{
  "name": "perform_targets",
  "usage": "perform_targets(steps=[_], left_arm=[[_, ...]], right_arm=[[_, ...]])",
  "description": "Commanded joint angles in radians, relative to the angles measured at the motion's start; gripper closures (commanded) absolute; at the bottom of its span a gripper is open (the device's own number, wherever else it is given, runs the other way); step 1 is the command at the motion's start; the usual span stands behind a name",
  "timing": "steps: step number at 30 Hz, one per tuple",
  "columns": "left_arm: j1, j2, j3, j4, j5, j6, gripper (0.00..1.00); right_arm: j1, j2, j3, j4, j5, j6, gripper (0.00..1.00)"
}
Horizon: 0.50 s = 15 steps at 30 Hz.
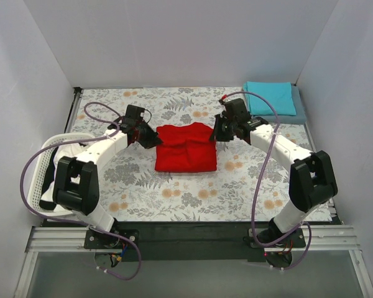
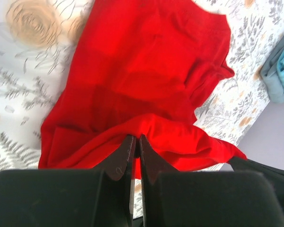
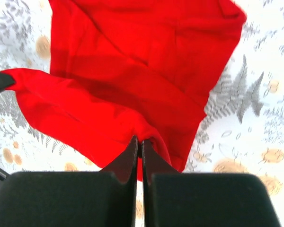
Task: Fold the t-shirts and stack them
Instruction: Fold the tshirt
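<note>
Clamped on the red t-shirt point(image 1: 185, 149) with left gripper point(image 2: 136, 143) and right gripper point(image 3: 138, 144), thin pinch; could slip or skew if pulled unevenly.

The red t-shirt point(image 1: 185, 149) is soft matt cloth, the tablecloth point(image 1: 143, 186) smooth.

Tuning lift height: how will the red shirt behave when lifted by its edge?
Likely floppy: the red shirt drapes in soft folds from both pinches, left gripper and right gripper. Probably light, since thin fingertip pinches hold its edge. Unheld parts will likely sag and trail.
</note>
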Motion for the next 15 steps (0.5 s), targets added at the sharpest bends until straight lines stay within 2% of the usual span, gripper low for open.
perform_targets(steps=[1, 7, 15], left_arm=[[0.018, 0.018, 0.084, 0.045, 0.026, 0.020, 1.00], [0.047, 0.115, 0.208, 0.050, 0.039, 0.029, 1.00], [0.073, 0.241, 0.301, 0.099, 0.068, 0.030, 1.00]], right_arm=[[-0.019, 0.034, 0.098, 0.019, -0.026, -0.036, 0.99], [-0.050, 0.106, 0.204, 0.016, -0.043, -0.044, 0.99], [-0.093, 0.219, 0.324, 0.021, -0.056, -0.054, 0.99]])
